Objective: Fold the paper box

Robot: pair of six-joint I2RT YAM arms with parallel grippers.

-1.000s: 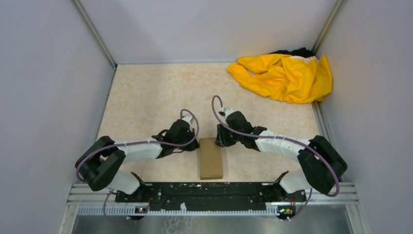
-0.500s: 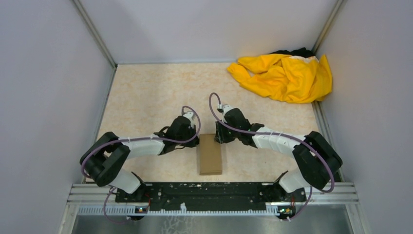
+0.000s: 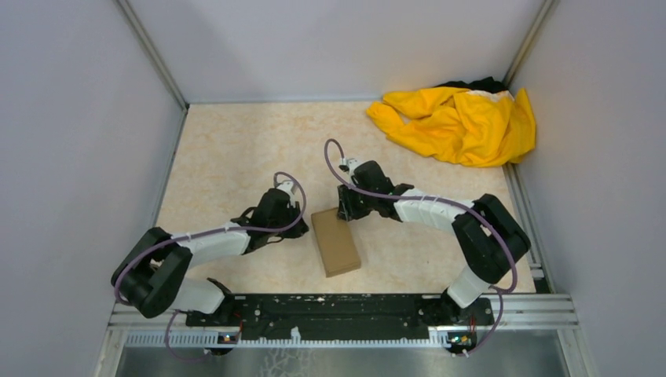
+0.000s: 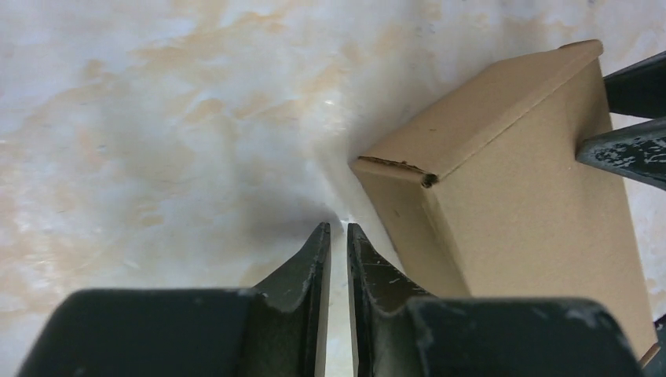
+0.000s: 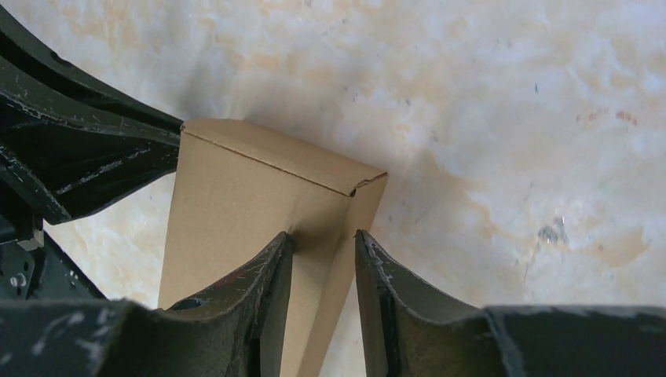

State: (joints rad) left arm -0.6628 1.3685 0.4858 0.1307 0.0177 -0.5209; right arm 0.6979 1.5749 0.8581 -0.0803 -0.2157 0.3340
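Note:
The paper box is a closed brown carton lying flat on the table, skewed with its far end to the left. My left gripper is just left of the box's far end and does not touch it. In the left wrist view its jaws stand a narrow slit apart over bare table, with the box to the right. My right gripper is at the far right corner. It is partly open astride the box's long edge, one finger over the top face and one beside the side wall.
A crumpled yellow cloth lies in the far right corner. Grey walls enclose the table on three sides. A black rail with the arm bases runs along the near edge. The left arm's fingers show beyond the box.
The box has swung so that its far end sits further left. The right gripper moved left with that end. The left gripper drew back to the left and its jaws parted slightly.

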